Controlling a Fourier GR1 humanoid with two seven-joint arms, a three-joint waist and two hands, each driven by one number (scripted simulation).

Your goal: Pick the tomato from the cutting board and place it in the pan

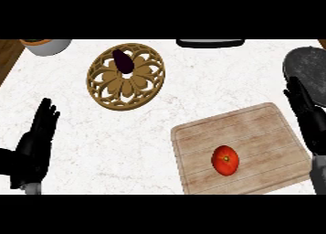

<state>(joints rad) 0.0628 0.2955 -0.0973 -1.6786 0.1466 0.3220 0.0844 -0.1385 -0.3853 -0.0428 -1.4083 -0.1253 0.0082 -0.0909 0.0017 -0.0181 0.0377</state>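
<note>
Right hand (316,128) is seen in the head view at the right edge of the cutting board (226,125), fingers straight and close together, nothing held. The tomato (225,160) is found lying on the cutting board, left of that hand and apart from it. The pan (315,71) is placed beyond the board's far right corner. The left hand (30,151) is rested open, well left of the board, fingers straight.

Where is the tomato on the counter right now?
In the head view, the tomato lies on the wooden cutting board at the lower right, left of the right robot hand and below the grey pan.
</note>
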